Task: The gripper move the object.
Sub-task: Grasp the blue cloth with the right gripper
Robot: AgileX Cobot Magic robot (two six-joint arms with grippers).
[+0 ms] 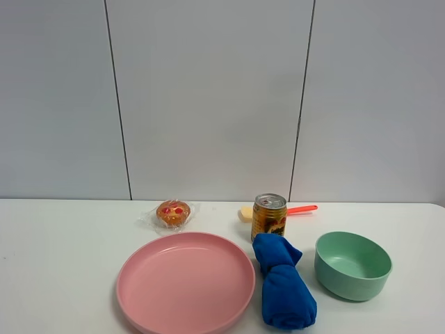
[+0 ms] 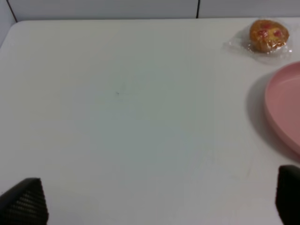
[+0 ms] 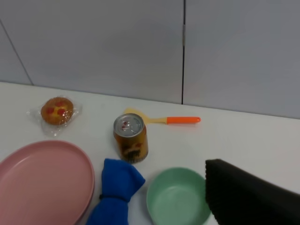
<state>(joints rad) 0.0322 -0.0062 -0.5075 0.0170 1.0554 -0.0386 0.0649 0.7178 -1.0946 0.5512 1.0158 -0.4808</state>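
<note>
Can (image 1: pixel 269 217) risked toppling if the cloth (image 1: pixel 281 282) just beside it was dragged; left gripper (image 2: pixel 155 199) had its jaws spread, while right gripper (image 3: pixel 248 199) showed too little to tell.

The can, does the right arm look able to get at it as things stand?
Probably yes. The can stands upright with its top uncovered; the cloth lies close in front and the bowl sits apart, so a reach from above looks free.

Spatula (image 1: pixel 299 209) partly behind can (image 1: pixel 269 217)
</note>
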